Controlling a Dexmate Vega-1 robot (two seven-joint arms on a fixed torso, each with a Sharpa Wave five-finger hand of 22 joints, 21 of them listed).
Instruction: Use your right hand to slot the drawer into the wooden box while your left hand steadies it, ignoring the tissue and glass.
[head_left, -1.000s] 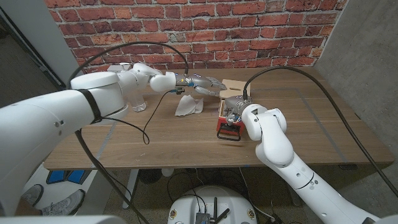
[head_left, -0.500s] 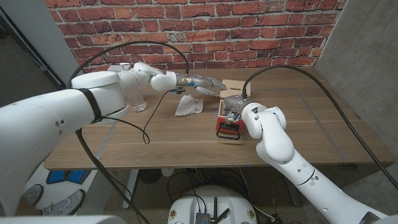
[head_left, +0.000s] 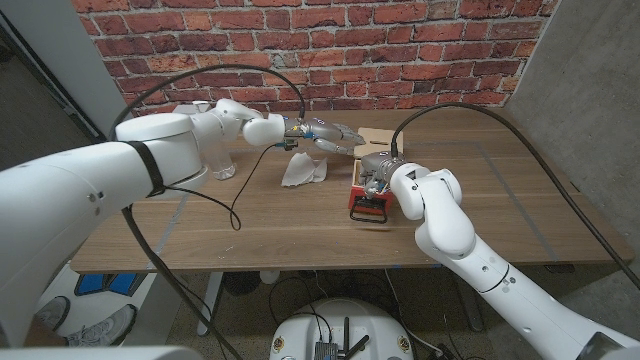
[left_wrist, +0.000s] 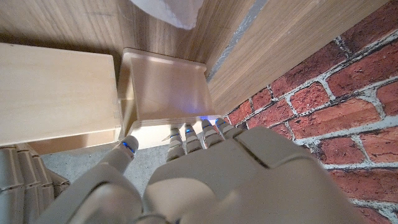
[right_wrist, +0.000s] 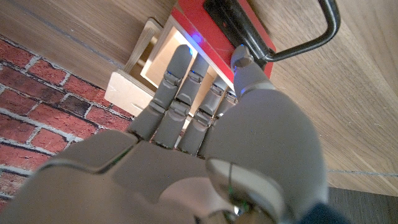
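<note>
Both robot hands work: right robot hand (right_wrist: 205, 106) grips the drawer (right_wrist: 239, 28), left robot hand (left_wrist: 186, 168) braces the wooden box (left_wrist: 165, 87).

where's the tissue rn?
Head view: the tissue lies crumpled on the table left of centre, between the glass and the red-fronted drawer, just in front of the left hand.

Red-fronted drawer (head_left: 367, 207), pale wooden box (head_left: 372, 139)

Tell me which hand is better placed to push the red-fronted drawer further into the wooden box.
Right. The right hand is already on the drawer; the left hand rests on the wooden box, steadying it.
</note>
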